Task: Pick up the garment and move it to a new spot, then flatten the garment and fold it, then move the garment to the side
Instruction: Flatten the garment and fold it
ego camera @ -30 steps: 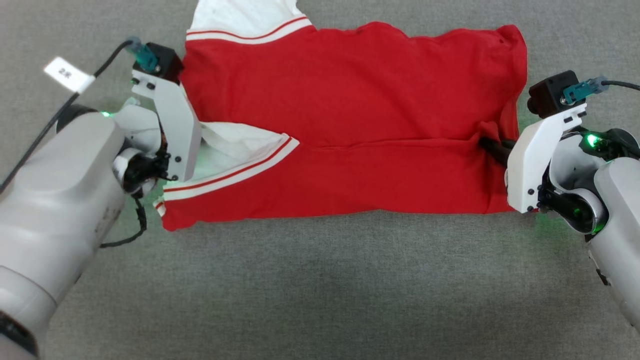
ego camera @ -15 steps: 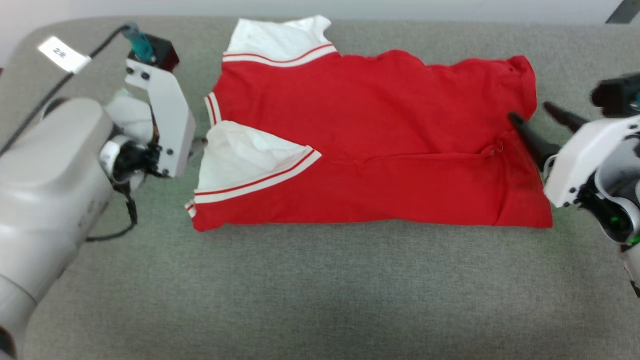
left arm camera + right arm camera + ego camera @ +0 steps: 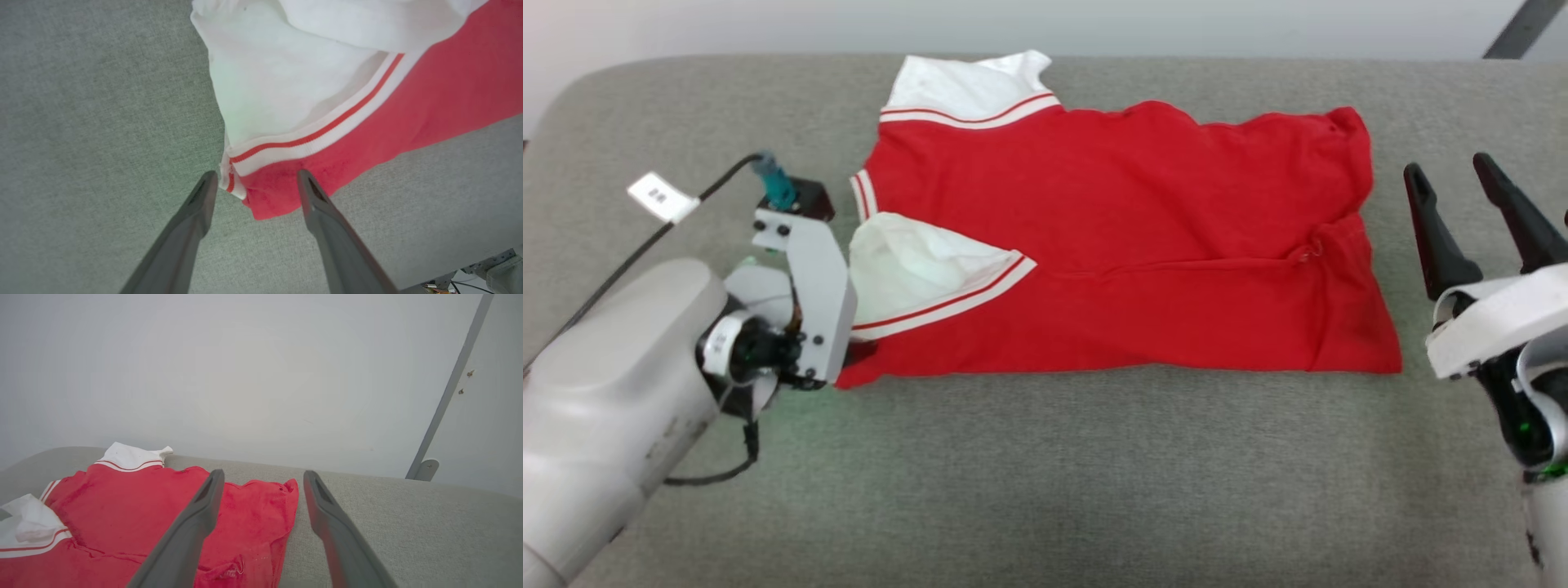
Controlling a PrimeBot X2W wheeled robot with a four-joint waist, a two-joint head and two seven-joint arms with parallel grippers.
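Observation:
The garment (image 3: 1119, 237), a red jersey with white sleeves and striped trim, lies folded into a rough rectangle on the grey table (image 3: 1045, 474). One white sleeve (image 3: 915, 265) is folded over its left part, and another pokes out at the far left. My left gripper (image 3: 256, 179) is open, low at the garment's near left corner (image 3: 269, 200), which lies between the fingers ungripped. In the head view its white bracket (image 3: 817, 302) hides most of the fingers. My right gripper (image 3: 1450, 175) stands open off the garment's right edge, fingers pointing away, holding nothing; its own view shows the garment (image 3: 143, 506) to the left.
The table's rounded far edge (image 3: 1176, 61) meets a pale wall. A grey metal bar (image 3: 449, 388) leans at the far right. A cable with a white tag (image 3: 662, 198) trails from my left wrist. Bare grey surface spans the near half.
Both grippers have opened and let go of the garment. The right one rose and turned its fingers to point away, roughly level; the left dropped to the near left corner. The head camera pulled back.

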